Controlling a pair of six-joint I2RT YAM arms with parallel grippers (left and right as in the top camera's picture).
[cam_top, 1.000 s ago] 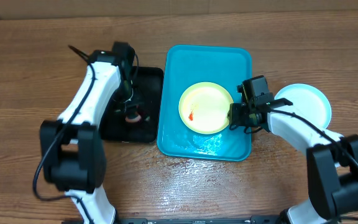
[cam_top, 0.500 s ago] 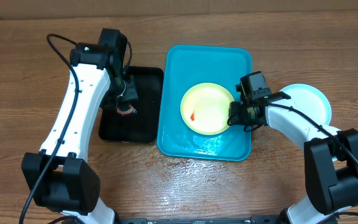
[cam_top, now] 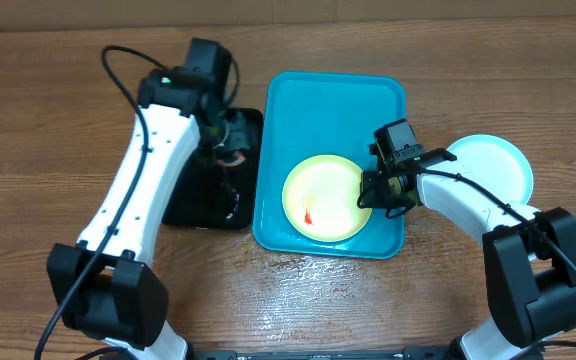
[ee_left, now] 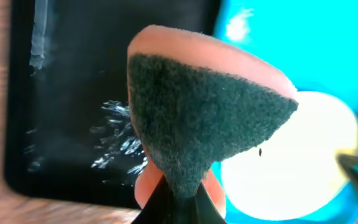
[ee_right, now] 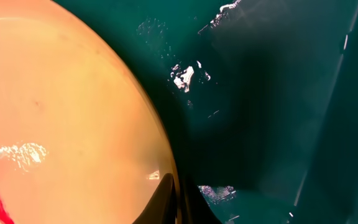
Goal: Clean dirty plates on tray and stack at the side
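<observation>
Yellow plate (cam_top: 325, 198), one, in right jaws' pinch; white plate (cam_top: 493, 165), seemingly one; sponge (ee_left: 197, 118) in left jaws' pinch.

White arm links (cam_top: 143, 170), black joints (cam_top: 208, 62), black bases (cam_top: 108, 305), thin black cables (cam_top: 118, 49) (loosely looped)

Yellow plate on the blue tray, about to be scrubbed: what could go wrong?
1. The right gripper pinches only the thin rim of the yellow plate on a wet tray; scrubbing could slide it free.
2. The left gripper holds the sponge by one narrow end, so it may twist under pressure.
</observation>
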